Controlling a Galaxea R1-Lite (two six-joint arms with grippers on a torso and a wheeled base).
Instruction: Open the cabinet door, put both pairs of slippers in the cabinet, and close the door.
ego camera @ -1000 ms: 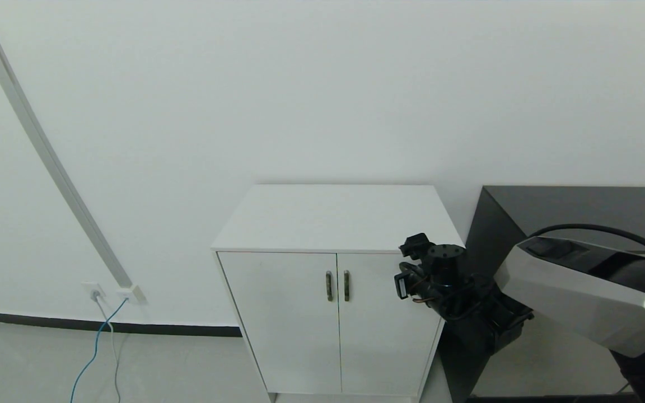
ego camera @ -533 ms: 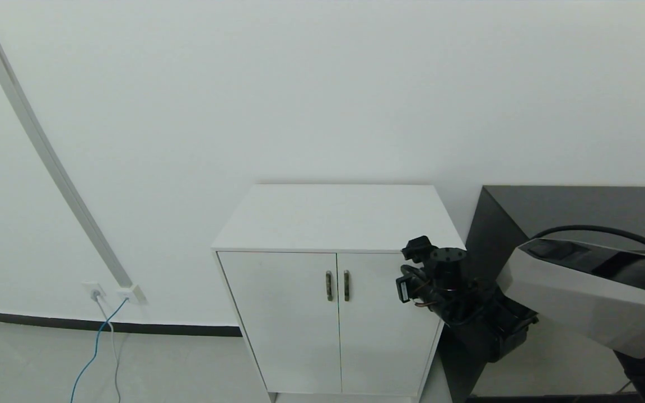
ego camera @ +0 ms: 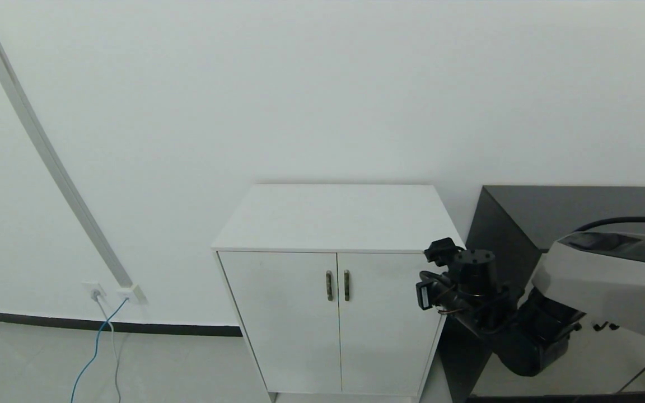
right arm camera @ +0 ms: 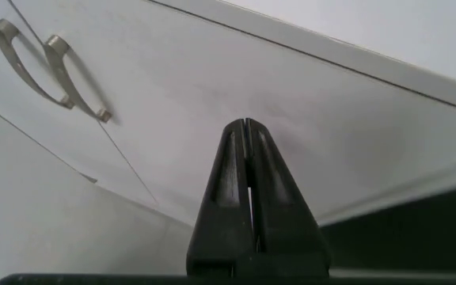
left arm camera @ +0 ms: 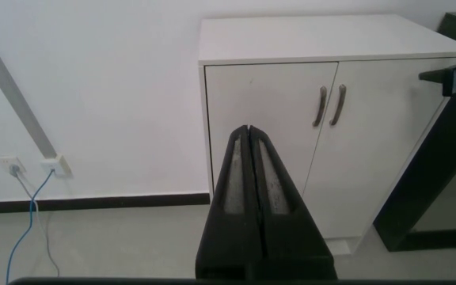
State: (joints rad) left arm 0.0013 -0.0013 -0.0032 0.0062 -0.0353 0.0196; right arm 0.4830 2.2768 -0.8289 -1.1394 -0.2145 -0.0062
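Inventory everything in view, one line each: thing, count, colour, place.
cabinet: one, white, against the wall.
doors: two, white, both shut.
handles: two, dull metal, where the doors meet.
unit: one, black, right of cabinet.
sockets: two, white, low on wall, left.
cables: two, blue and grey, from sockets to floor.
trunking: one, pale grey, slanting down wall.
left tool: one, black, shut, back from cabinet.
right tool: one, black, shut, before right door.

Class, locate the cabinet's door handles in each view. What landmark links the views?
Head view: door handles centred on the cabinet front.
Left wrist view: door handles beyond the left end effector.
Right wrist view: door handles beyond the right end effector.
Shared landmark: door seam between them.
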